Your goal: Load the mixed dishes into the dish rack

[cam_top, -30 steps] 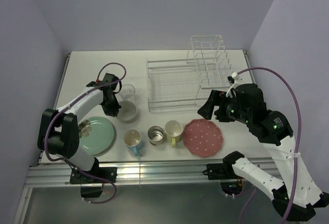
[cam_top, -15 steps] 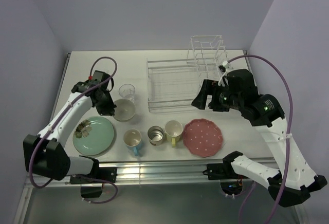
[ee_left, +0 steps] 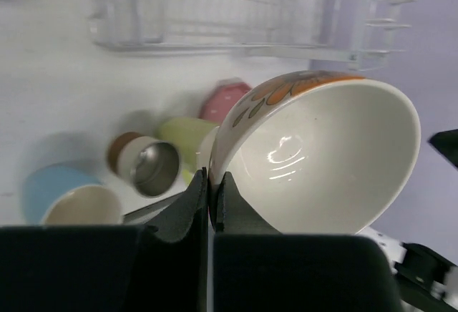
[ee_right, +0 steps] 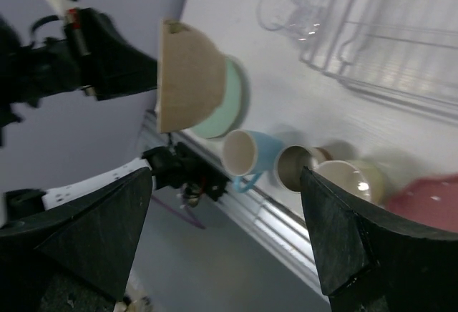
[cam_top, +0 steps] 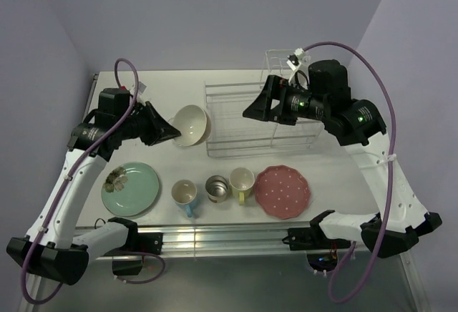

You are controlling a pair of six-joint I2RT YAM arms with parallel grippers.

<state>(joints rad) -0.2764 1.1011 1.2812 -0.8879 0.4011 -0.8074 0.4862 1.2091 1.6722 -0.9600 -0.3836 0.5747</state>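
Two plates, two mugs, one small cup, one bowl, one glass and one rack. The left gripper (cam_top: 174,137) is clamped on the rim of the cream bowl (cam_top: 192,124), which is lifted off the table (cam_top: 143,90) and tipped on its side just left of the white wire rack (cam_top: 240,83). The bowl is glossy inside with orange petals outside. The right gripper (cam_top: 252,109) hangs over the rack, its jaws wide apart. The round mint-green plate (cam_top: 131,188), light-blue mug (cam_top: 185,195), metal-lined tan cup (cam_top: 217,187), yellow-green mug (cam_top: 242,183) and scalloped, dotted pink plate (cam_top: 283,192) stand in a row on the table outside the rack. The clear glass (ee_right: 285,8) stands by the rack's corner.
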